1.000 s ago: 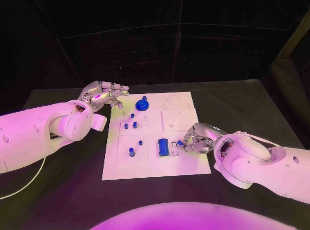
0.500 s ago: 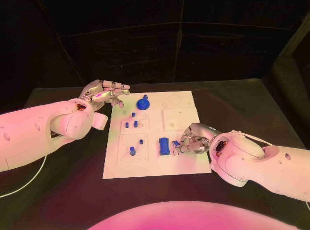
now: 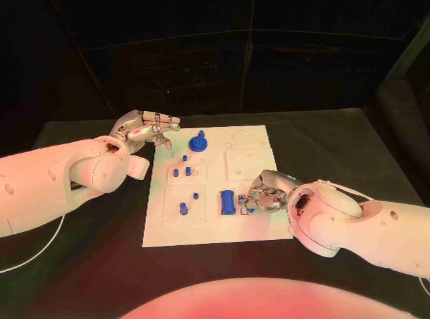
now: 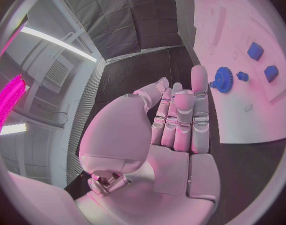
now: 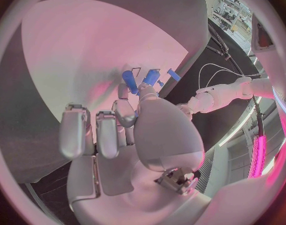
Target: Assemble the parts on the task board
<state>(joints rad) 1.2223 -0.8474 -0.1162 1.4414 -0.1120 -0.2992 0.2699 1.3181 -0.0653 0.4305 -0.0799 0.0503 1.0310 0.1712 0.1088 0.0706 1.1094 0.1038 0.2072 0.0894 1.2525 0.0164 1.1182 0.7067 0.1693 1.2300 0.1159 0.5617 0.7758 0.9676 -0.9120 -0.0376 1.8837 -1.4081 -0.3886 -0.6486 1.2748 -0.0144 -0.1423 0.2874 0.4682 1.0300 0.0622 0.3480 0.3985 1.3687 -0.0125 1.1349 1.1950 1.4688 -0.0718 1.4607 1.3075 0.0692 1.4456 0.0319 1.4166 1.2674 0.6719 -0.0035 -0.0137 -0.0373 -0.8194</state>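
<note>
The white task board lies mid-table. On it are a blue gear, several small blue pegs and a larger blue block. My right hand rests low over the board's right half, just beside the block, and pinches a small blue part between thumb and a finger. In the right wrist view its fingertips sit close to blue pieces on the board. My left hand hovers open off the board's far left corner, fingers extended, with the gear just beyond them.
The black table surrounds the board. A white cable trails along the table under my left arm. Recessed square outlines mark the board's far right part.
My right hand has crept a little leftward, toward the blue block, carrying the small blue part. The left hand has stayed in place.
</note>
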